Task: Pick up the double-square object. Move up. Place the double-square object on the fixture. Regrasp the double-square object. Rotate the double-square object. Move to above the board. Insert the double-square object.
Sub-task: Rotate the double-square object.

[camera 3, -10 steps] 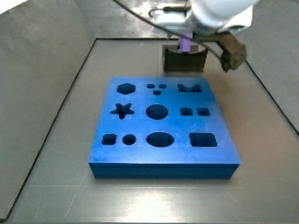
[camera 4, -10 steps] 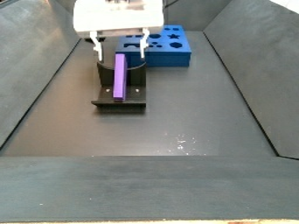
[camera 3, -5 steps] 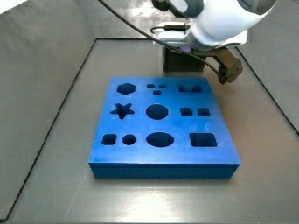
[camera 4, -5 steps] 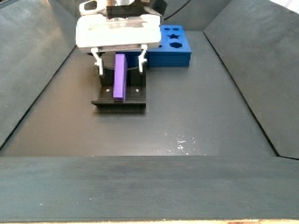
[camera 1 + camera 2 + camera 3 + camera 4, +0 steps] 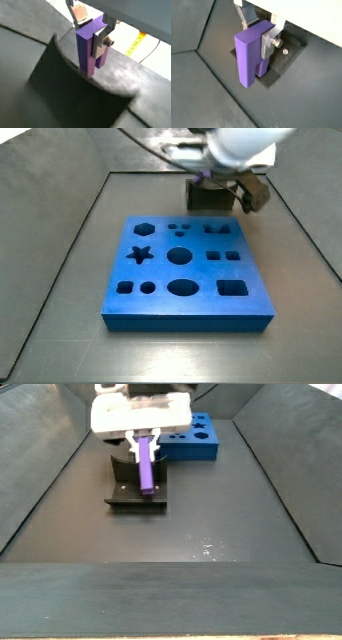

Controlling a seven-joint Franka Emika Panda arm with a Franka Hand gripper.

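The light purple double-square object (image 5: 143,470) hangs tilted just off the dark fixture (image 5: 135,496) in a side view. It is mostly hidden behind the gripper (image 5: 222,178) in a side view, where the fixture (image 5: 205,198) stands just beyond the blue board (image 5: 181,268). In both wrist views the gripper (image 5: 90,35) (image 5: 256,34) has its silver fingers (image 5: 99,41) pressed on opposite sides of the object (image 5: 83,52) (image 5: 248,60) near its top. The gripper (image 5: 140,442) is shut on it. The object's foot is clear of the fixture.
The board (image 5: 201,438) lies behind the fixture in a side view. Sloping dark walls (image 5: 40,474) close in the work floor on both sides. The fixture's base plate (image 5: 282,59) with a screw shows under the object in a wrist view.
The gripper has come down over the object. Its fingers, spread wide a second ago, have closed onto the object's sides. The object has come off the fixture.
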